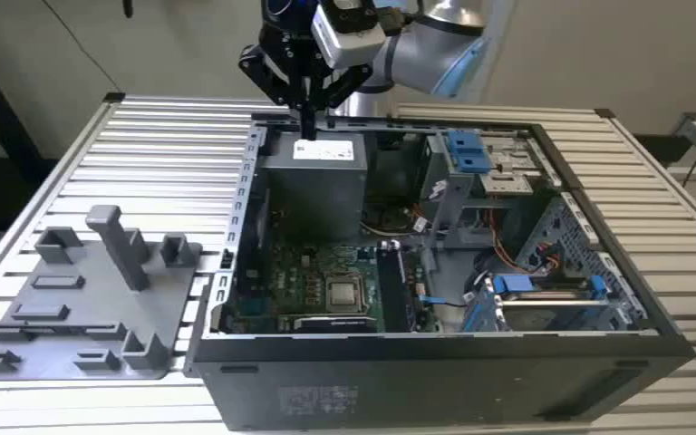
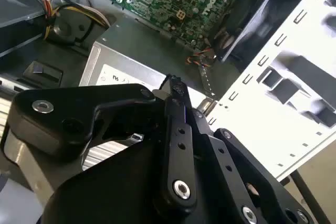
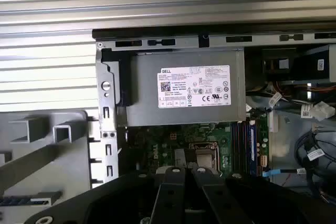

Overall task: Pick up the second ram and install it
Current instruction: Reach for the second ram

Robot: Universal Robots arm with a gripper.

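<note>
My gripper hangs over the back of the open computer case, just above the grey power supply. Its black fingers are pressed together with nothing between them. In the first wrist view the gripper is above the power supply's white label. What looks like the second ram is a narrow dark blue strip lying in the grey plastic fixture on the exterior view's left, outside the case and well away from the gripper. The memory slots run beside the processor socket.
A tall grey post rises from the fixture. Blue drive-bay clips, drive cages and loose cables crowd the case on the exterior view's right. The case walls rise around the motherboard. A ribbed metal table carries everything.
</note>
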